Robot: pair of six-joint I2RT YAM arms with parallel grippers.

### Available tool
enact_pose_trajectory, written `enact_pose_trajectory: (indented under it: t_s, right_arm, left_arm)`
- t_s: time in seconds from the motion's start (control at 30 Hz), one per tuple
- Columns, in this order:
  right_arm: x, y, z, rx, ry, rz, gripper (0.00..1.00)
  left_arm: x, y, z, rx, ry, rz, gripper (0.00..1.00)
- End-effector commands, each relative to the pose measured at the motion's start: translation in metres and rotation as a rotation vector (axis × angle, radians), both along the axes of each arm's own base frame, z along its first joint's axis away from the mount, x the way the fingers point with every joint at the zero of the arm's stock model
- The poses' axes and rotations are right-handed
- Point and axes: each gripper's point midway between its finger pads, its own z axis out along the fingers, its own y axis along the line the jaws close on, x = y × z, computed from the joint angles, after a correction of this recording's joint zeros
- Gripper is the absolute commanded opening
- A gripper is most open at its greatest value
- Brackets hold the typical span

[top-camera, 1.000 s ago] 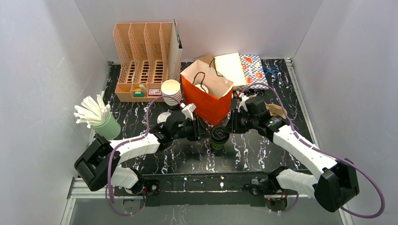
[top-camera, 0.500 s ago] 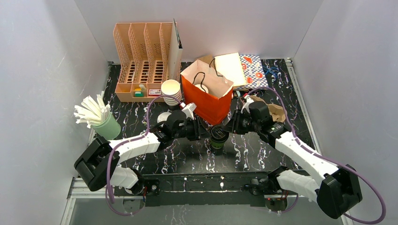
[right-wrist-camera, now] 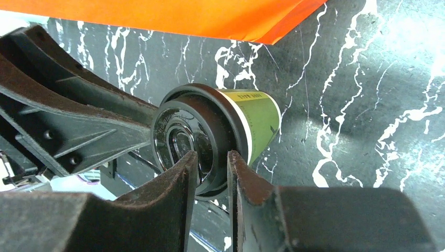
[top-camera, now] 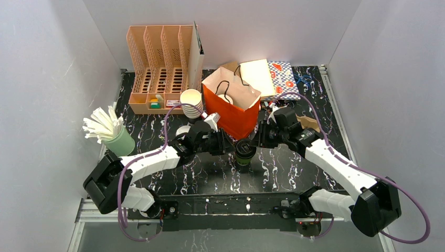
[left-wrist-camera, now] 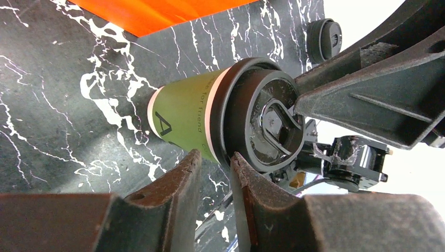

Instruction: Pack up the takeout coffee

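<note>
Jaws left and right, narrowly parted, touch black lid (left-wrist-camera: 262,123).

The cup (left-wrist-camera: 181,118) at the centre of the left wrist view is matt green paper. Its lid (left-wrist-camera: 267,123) is glossy black plastic, scuffed. The table (left-wrist-camera: 63,105) is smooth and black with white marble-like veins and a faint sheen. The bag (left-wrist-camera: 157,13) along the top edge is smooth orange paper. The left gripper (left-wrist-camera: 216,156) has dark, grainy, matt plastic fingers (left-wrist-camera: 173,199).
</note>
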Motion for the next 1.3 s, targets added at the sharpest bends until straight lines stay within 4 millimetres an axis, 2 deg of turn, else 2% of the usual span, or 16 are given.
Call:
enact_pose_trajectory:
  t_s: [0.0, 0.2, 0.4, 0.57, 0.6, 0.67, 0.7, 0.8, 0.87, 0.97, 1.07, 1.1, 1.27]
  right_arm:
    - [-0.009, -0.013, -0.003, -0.132, 0.065, 0.033, 0.37]
    - [0.0, -0.006, 0.014, -0.122, 0.03, 0.056, 0.43]
    - [0.004, 0.001, 0.051, -0.075, -0.052, 0.105, 0.54]
    - [0.007, -0.001, 0.066, -0.084, -0.087, 0.106, 0.63]
    - [0.007, -0.003, 0.065, -0.092, -0.089, 0.098, 0.62]
    - [0.005, -0.006, 0.061, -0.099, -0.084, 0.084, 0.62]
    - [0.004, -0.008, 0.06, -0.099, -0.085, 0.074, 0.66]
    - [0.001, -0.015, 0.055, -0.085, -0.1, 0.038, 0.87]
    - [0.0, -0.021, 0.054, -0.073, -0.12, -0.005, 0.93]
    - [-0.002, -0.031, 0.05, -0.059, -0.121, -0.078, 0.92]
    - [-0.001, -0.041, 0.045, -0.049, -0.112, -0.159, 0.82]
    - [-0.001, -0.043, 0.044, -0.036, -0.112, -0.179, 0.76]
    - [-0.002, -0.043, 0.033, 0.022, -0.082, -0.227, 0.68]
  left_arm:
    - [0.004, 0.009, 0.006, 0.085, -0.034, 0.018, 0.26]
    - [0.009, 0.01, 0.025, 0.102, -0.067, 0.015, 0.29]
    - [0.013, 0.021, 0.04, 0.151, -0.129, 0.028, 0.33]
    - [0.011, 0.026, 0.049, 0.188, -0.183, -0.02, 0.39]
    - [0.009, 0.025, 0.053, 0.186, -0.208, -0.049, 0.43]
    - [0.006, 0.024, 0.062, 0.192, -0.284, -0.113, 0.6]
    - [0.004, 0.024, 0.067, 0.199, -0.329, -0.144, 0.7]
    - [0.0, 0.019, 0.078, 0.206, -0.405, -0.203, 0.86]
    - [-0.003, 0.014, 0.077, 0.23, -0.43, -0.24, 0.94]
    - [-0.006, 0.0, 0.076, 0.272, -0.483, -0.302, 0.98]
    - [-0.009, -0.012, 0.078, 0.32, -0.548, -0.356, 0.98]
    - [-0.01, -0.016, 0.078, 0.334, -0.559, -0.375, 0.98]
    - [-0.017, -0.034, 0.067, 0.44, -0.592, -0.474, 0.98]
